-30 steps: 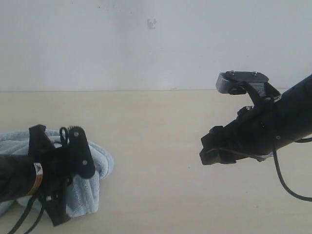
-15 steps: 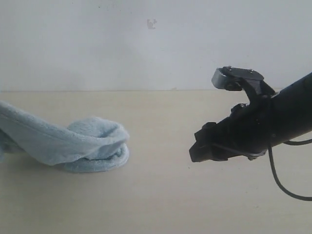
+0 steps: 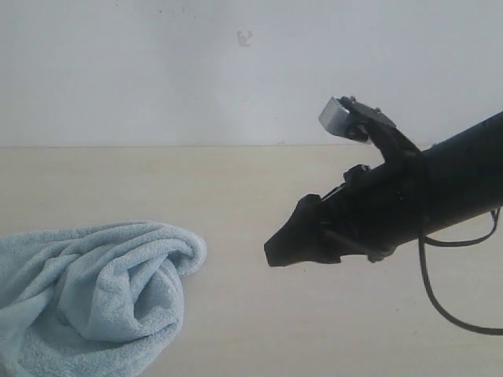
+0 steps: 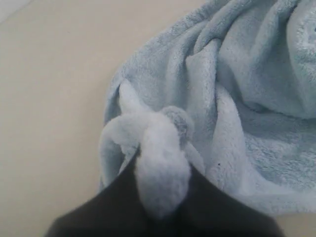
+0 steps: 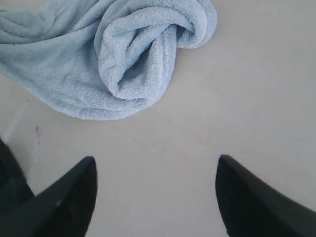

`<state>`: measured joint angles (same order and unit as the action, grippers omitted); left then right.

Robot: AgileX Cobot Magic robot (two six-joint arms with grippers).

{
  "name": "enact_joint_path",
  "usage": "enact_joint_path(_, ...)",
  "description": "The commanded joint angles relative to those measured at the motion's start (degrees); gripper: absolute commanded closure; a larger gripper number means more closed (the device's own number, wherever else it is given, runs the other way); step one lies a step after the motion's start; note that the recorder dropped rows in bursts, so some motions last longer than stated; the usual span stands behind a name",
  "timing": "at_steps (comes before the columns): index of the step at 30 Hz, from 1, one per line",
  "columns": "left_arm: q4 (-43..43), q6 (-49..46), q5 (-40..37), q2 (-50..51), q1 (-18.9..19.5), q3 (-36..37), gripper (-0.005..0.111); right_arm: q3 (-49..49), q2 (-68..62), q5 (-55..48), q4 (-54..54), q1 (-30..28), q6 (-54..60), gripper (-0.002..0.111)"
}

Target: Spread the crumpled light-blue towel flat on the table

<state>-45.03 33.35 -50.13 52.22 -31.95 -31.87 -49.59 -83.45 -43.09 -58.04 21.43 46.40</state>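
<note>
Towel [image 3: 94, 294] lay crumpled on tabletop [image 3: 259, 338]. Your left claw [image 4: 163, 197] pinched fold at towel's edge. Your right claw [image 5: 155, 190], spread and empty, hovered near towel's rolled end, pointed at it; that end likely nearer this arm.

I am seeing a plain pale-blue towel [image 3: 94, 290], a plain light-beige worktop [image 3: 236, 184], a black right gripper [image 5: 156, 163] and a white wall [image 3: 157, 71].

The towel [image 3: 94, 298] overruns the exterior view's edge; its fold hides tips of the left pincer [image 4: 163, 195].
</note>
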Motion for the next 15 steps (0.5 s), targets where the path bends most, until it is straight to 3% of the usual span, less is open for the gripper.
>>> enact_joint_path(1, 1.4, -0.6, 8.7, -0.4, 0.2, 0.2, 0.103, -0.9, -4.2, -1.5, -1.3, 5.0, 0.2, 0.043)
enact_joint_path(5, 1.5, -0.6, 14.7, -0.4, 0.2, 0.2, 0.103, -4.6, -10.3, 1.9, -1.3, 9.8, 0.2, 0.043)
enact_joint_path(9, 1.8, -0.6, 16.0, -0.4, 0.2, 0.2, 0.103, -10.6, -17.5, 12.0, -1.4, 11.8, 0.2, 0.043)
enact_joint_path(15, 1.8, -0.6, 16.7, -0.4, 0.2, 0.2, 0.103, -19.9, -26.6, 4.7, -2.0, 11.8, 0.7, 0.043)
